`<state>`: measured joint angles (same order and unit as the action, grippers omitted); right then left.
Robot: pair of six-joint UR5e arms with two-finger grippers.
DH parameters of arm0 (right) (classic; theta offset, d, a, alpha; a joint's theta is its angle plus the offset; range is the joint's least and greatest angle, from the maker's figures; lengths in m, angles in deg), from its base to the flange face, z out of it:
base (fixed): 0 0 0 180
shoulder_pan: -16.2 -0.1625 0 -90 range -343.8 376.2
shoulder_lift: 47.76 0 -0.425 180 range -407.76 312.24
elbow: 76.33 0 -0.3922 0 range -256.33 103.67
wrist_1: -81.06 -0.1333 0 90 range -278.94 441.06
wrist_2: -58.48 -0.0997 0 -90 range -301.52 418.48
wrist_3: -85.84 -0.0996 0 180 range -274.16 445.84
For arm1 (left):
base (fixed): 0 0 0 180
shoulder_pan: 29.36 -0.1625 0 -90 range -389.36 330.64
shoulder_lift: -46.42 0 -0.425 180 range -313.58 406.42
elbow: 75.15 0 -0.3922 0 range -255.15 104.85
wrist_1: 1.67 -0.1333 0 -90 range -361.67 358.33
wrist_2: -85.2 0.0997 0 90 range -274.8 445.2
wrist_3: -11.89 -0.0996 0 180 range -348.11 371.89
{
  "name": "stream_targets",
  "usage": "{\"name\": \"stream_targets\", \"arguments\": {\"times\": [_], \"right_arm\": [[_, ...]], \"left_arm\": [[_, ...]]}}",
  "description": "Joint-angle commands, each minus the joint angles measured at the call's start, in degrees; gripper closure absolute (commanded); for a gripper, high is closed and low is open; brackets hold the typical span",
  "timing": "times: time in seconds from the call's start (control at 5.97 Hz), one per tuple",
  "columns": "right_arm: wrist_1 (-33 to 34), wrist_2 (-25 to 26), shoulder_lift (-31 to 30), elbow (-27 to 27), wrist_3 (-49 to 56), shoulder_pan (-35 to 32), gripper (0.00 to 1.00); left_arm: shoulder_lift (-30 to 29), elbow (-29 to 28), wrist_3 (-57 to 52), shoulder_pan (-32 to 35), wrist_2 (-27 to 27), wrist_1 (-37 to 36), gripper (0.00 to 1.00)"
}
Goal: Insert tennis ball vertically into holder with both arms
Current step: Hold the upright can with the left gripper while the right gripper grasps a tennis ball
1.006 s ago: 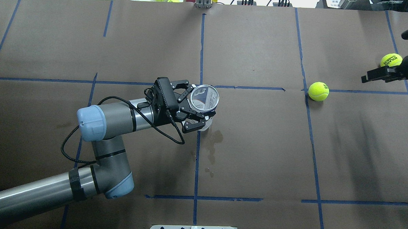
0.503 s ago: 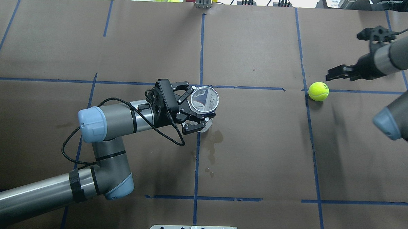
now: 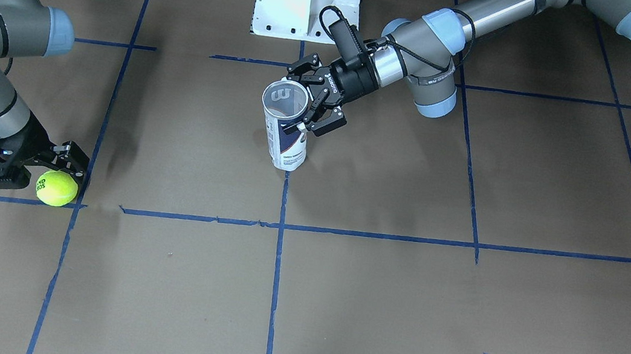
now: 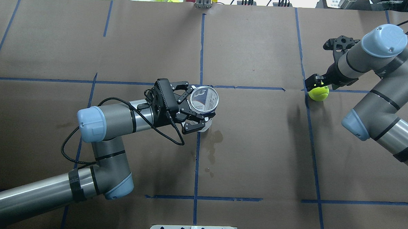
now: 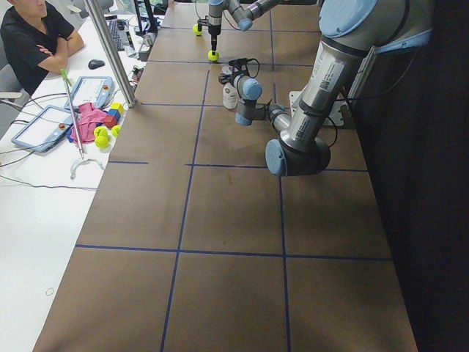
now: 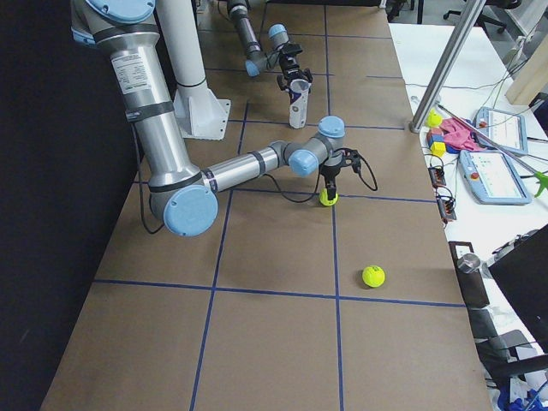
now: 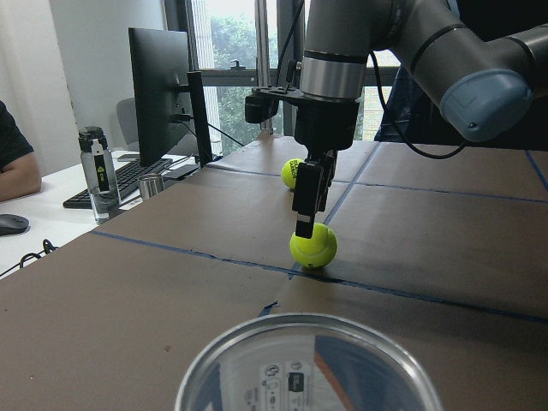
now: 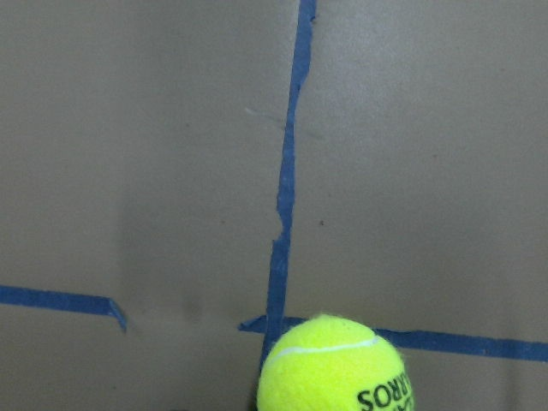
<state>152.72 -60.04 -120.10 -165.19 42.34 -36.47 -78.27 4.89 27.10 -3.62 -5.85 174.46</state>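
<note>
Ball (image 4: 318, 92) sits on the table (image 4: 257, 147) toward its right end, with the right gripper (image 4: 315, 82) directly over it (open, not closed). We judge the ball light, fuzzy and springy, so we grip across its widest part. Left gripper (image 3: 316, 101) clamps the can (image 3: 287, 149) upright mid-table.

tennis ball (image 4: 318, 92): neon yellow-green, black lettering | holder (image 3: 286, 143): clear, navy-white label | table (image 4: 257, 147): brown, blue tape grid

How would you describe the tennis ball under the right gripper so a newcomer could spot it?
On the brown paper-covered table, find the right gripper pointing straight down. The tennis ball sits beneath it, at a crossing of blue tape lines; the other ball on the table lies alone, no gripper near.
</note>
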Motion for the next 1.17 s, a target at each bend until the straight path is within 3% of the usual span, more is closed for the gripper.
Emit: {"name": "stream_targets", "arguments": {"times": [0.0,0.5,0.67,0.84,1.01], "right_arm": [[0.5,0.3,0.3,2.2,2.6,0.2,0.01],[0.3,0.1,3.3,5.6,2.8,0.7,0.02],[0.2,0.0,3.1,5.7,4.4,0.3,0.39],[-0.1,-0.5,2.5,5.3,7.7,-0.2,0.93],[0.7,-2.7,2.9,3.4,7.5,-2.9,1.00]], "left_arm": [[0.1,0.1,0.0,0.0,0.0,0.0,0.23],[0.1,0.1,0.0,0.0,0.0,0.0,0.23],[0.1,0.1,0.1,0.0,0.1,0.0,0.23],[0.1,0.0,0.1,0.0,0.1,0.0,0.23],[0.1,0.0,0.1,0.0,0.1,0.1,0.23]]}}
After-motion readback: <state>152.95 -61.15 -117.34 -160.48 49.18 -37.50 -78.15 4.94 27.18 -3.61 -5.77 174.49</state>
